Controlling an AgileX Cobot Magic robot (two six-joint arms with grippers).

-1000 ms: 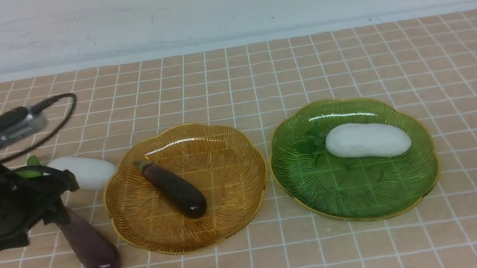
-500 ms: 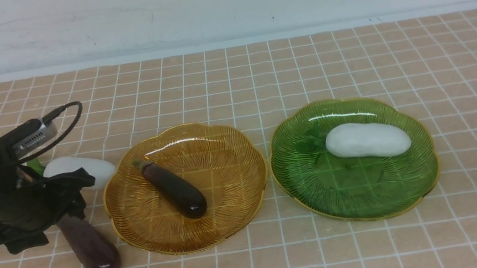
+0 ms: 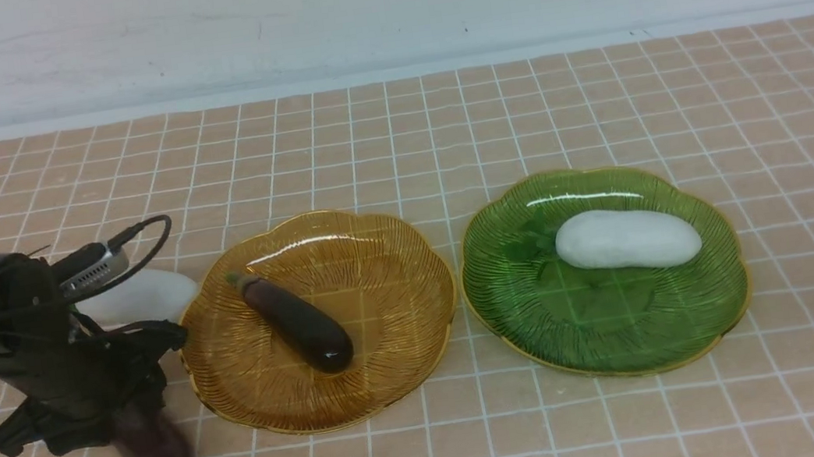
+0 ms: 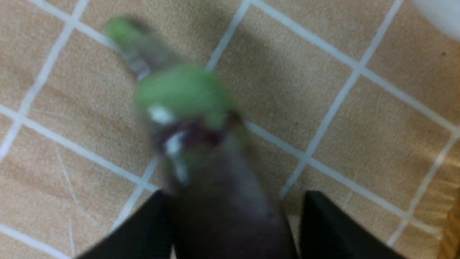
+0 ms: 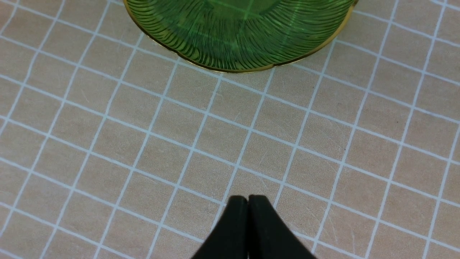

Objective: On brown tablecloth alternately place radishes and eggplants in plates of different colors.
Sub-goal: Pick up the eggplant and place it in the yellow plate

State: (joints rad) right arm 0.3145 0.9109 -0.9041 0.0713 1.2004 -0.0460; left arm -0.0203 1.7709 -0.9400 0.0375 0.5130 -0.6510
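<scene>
On the brown tablecloth (image 3: 441,129), an amber plate (image 3: 380,263) holds one eggplant (image 3: 298,329), and a green plate (image 3: 608,320) holds a radish (image 3: 627,239). A second eggplant (image 3: 153,451) lies on the cloth left of the amber plate and looks blurred. My left gripper (image 3: 135,374) straddles its body. In the left wrist view this eggplant (image 4: 215,172) sits between the open jaws of the left gripper (image 4: 237,196), touching one finger, with a gap at the other. Another radish (image 3: 141,297) lies behind the arm. My right gripper (image 5: 248,198) is shut and empty over bare cloth.
The green plate's near rim (image 5: 237,36) lies ahead of the right gripper. The amber plate's rim (image 4: 453,230) stands close beside the left gripper. A white wall runs behind the cloth's far edge.
My left gripper has come down and towards the amber plate, over the loose eggplant. That eggplant has shifted slightly and is now blurred. The right arm has stayed put.
</scene>
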